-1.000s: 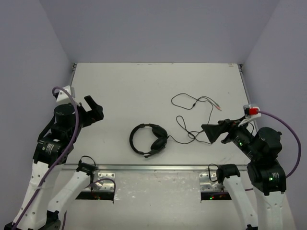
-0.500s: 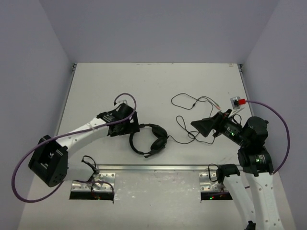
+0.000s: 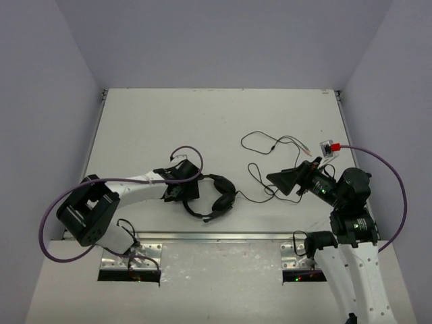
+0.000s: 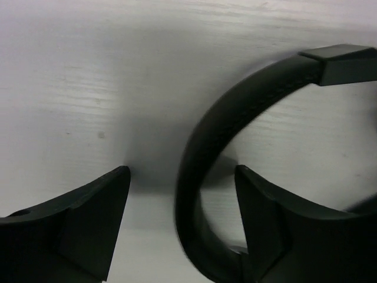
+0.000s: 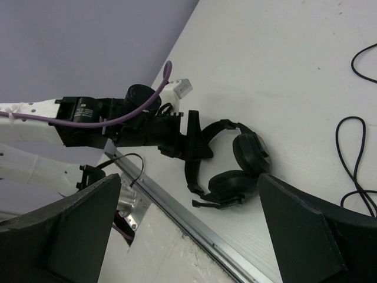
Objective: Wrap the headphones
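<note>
Grey walls box in a pale worktop where the headphones lie flat near its 6 o'clock edge, their thin cable straggling in loose loops toward 2 o'clock. The left claw is spread, one finger on each side of the headband at the headset's 9 o'clock side, and not yet pinching it. The right claw, also spread and holding nothing, hangs over the cable at 3 o'clock of the earcups. The grasp looks best made by centring the band between the fingers, since it sits nearer one of them, then closing gently so the headset stays put while the cable is gathered. Half a second earlier the left claw sat at the band's 10 o'clock; a second ago that arm was folded back at the worktop's 9 o'clock edge.
</note>
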### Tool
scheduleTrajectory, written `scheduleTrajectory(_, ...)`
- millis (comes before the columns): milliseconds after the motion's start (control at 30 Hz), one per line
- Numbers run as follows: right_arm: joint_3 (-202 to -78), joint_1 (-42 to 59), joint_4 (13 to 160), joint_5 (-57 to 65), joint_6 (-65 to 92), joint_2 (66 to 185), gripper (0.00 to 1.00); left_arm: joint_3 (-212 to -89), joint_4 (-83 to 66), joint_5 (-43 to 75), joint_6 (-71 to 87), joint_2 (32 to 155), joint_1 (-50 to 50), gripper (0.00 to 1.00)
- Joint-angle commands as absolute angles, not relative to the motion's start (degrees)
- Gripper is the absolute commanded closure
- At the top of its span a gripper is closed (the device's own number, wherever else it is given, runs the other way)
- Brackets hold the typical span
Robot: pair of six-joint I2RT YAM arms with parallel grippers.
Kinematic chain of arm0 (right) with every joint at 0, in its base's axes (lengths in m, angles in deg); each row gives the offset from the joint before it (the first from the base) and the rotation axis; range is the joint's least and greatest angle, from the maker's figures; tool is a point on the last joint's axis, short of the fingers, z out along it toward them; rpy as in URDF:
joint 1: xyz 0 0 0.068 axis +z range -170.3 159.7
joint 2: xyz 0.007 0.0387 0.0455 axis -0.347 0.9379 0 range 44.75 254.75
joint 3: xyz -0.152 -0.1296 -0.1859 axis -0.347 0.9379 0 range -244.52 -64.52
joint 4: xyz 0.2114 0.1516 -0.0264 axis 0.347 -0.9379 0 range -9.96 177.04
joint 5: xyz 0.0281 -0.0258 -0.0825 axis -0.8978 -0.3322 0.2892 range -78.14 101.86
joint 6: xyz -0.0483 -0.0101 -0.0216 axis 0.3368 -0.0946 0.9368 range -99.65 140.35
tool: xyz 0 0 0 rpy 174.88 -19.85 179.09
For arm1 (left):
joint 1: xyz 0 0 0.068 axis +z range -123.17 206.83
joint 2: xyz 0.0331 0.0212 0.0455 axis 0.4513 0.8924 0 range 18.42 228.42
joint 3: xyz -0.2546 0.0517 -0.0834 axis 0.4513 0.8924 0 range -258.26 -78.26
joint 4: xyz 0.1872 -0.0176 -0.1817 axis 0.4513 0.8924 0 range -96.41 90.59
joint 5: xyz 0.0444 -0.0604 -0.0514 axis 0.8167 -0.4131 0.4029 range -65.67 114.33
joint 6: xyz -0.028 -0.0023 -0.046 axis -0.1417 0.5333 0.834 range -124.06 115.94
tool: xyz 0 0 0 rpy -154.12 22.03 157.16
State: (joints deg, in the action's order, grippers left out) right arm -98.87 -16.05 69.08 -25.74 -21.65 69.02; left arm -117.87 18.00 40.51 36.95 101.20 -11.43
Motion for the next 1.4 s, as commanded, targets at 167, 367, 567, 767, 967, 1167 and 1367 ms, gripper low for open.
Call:
scheduleTrajectory(167, -98.5, -16.2, 71.7, -23.4, -19.3, 69.0, 0.01, -117.9, 17.2, 43.7, 39.0, 104.6, -11.7, 0.93)
scheduleTrajectory(367, -90.5, -16.2, 84.5, -19.3, -23.3, 68.9, 0.01, -126.8, 33.2, 52.9, 40.1, 91.5, -12.4, 1.0)
scheduleTrajectory(567, -86.7, -15.1, 110.2, -28.1, -22.4, 81.2, 0.01, -144.0, 48.2, 56.8, 33.0, 84.4, -12.4, 1.0)
scheduleTrajectory(767, -96.5, -2.1, 106.9, -10.1, 0.7, 98.5, 0.01, -157.8, 52.3, 53.4, 30.2, 81.9, -12.4, 0.99)
scheduleTrajectory(967, -98.7, -0.2, 118.0, -10.4, 5.5, 111.3, 0.03, -174.5, 56.8, 53.1, 27.2, 83.9, -12.4, 1.0)
scheduleTrajectory(1167, -103.5, 0.0, 118.7, -8.1, 8.4, 119.7, 0.21, -183.7, 59.9, 53.2, 24.9, 85.8, -12.4, 1.0)
scheduleTrajectory(1367, -105.4, 0.0, 121.3, -8.8, 8.0, 127.1, 0.98, -190.1, 58.9, 53.3, 24.3, 86.7, -12.4, 1.0)
